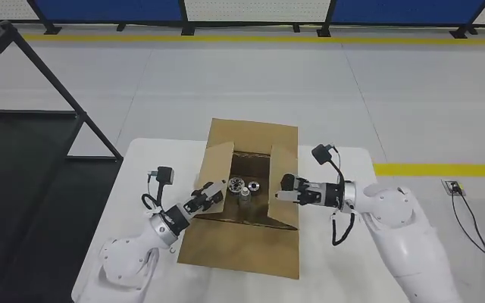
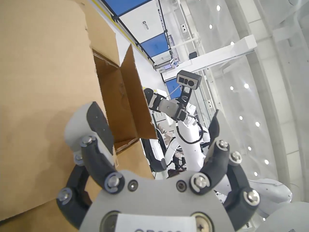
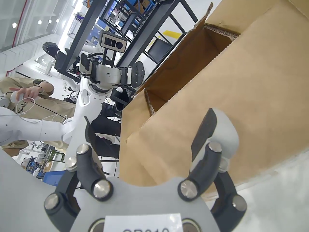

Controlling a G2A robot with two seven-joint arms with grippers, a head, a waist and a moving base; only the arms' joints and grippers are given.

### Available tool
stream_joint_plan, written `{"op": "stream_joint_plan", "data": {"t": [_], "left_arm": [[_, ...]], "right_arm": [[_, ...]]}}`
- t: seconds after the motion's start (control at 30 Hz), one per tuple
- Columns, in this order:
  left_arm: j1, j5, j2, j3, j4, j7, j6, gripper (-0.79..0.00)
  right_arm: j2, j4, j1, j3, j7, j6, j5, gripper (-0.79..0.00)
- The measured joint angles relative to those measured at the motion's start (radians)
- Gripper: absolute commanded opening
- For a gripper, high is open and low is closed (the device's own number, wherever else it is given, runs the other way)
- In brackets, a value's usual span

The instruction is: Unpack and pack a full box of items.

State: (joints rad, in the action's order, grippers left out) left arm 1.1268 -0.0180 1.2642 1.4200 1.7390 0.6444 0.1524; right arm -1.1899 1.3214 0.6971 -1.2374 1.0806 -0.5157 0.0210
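Note:
An open cardboard box (image 1: 244, 246) stands on the white table (image 1: 151, 163) with its flaps spread. Inside lie a few small round metal items (image 1: 237, 182). My left gripper (image 1: 207, 196) hangs open at the box's left side flap (image 2: 43, 73); one finger pad (image 2: 97, 119) is close against the cardboard, the other (image 2: 214, 131) stands free. My right gripper (image 1: 285, 188) is open at the right side flap (image 3: 241, 85), with one fingertip (image 3: 213, 126) by the flap's outer face. Each wrist view shows the other arm's gripper across the box (image 2: 154, 101) (image 3: 134, 73).
A black metal frame (image 1: 53, 91) stands left of the table. The table has bare strips left and right of the box (image 1: 333, 250). Blue and white partition panels (image 1: 106, 9) line the far floor edge. A person sits in the background of the right wrist view.

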Motion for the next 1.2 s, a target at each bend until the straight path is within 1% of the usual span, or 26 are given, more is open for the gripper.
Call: {"op": "stream_joint_plan", "data": {"t": [0.07, 0.13, 0.33, 0.5, 0.87, 1.07, 1.2], "left_arm": [[-0.006, 0.015, -0.001, -0.008, -0.013, -0.009, -0.014, 0.000], [-0.016, 0.021, 0.000, -0.022, -0.028, -0.008, -0.025, 0.000], [-0.049, 0.026, 0.002, -0.065, -0.093, -0.007, -0.037, 0.000], [-0.076, 0.029, 0.005, -0.096, -0.139, -0.012, -0.036, 0.000], [-0.108, 0.031, 0.006, -0.132, -0.191, -0.024, -0.048, 0.000], [-0.109, 0.035, 0.005, -0.136, -0.191, -0.034, -0.048, 0.000], [-0.101, 0.032, 0.003, -0.129, -0.175, -0.038, -0.035, 0.000]], "right_arm": [[-0.006, -0.027, -0.022, 0.027, -0.012, 0.021, 0.011, 0.000], [-0.011, -0.066, -0.048, 0.053, -0.014, 0.021, 0.024, 0.000], [-0.027, -0.175, -0.107, 0.117, -0.037, -0.009, 0.028, 0.000], [-0.033, -0.221, -0.129, 0.151, -0.048, -0.031, 0.009, 0.000], [-0.036, -0.248, -0.146, 0.192, -0.096, -0.030, -0.073, 0.000], [-0.036, -0.250, -0.146, 0.196, -0.104, -0.049, -0.063, 0.000], [-0.033, -0.246, -0.143, 0.187, -0.110, -0.068, -0.033, 0.000]]}}
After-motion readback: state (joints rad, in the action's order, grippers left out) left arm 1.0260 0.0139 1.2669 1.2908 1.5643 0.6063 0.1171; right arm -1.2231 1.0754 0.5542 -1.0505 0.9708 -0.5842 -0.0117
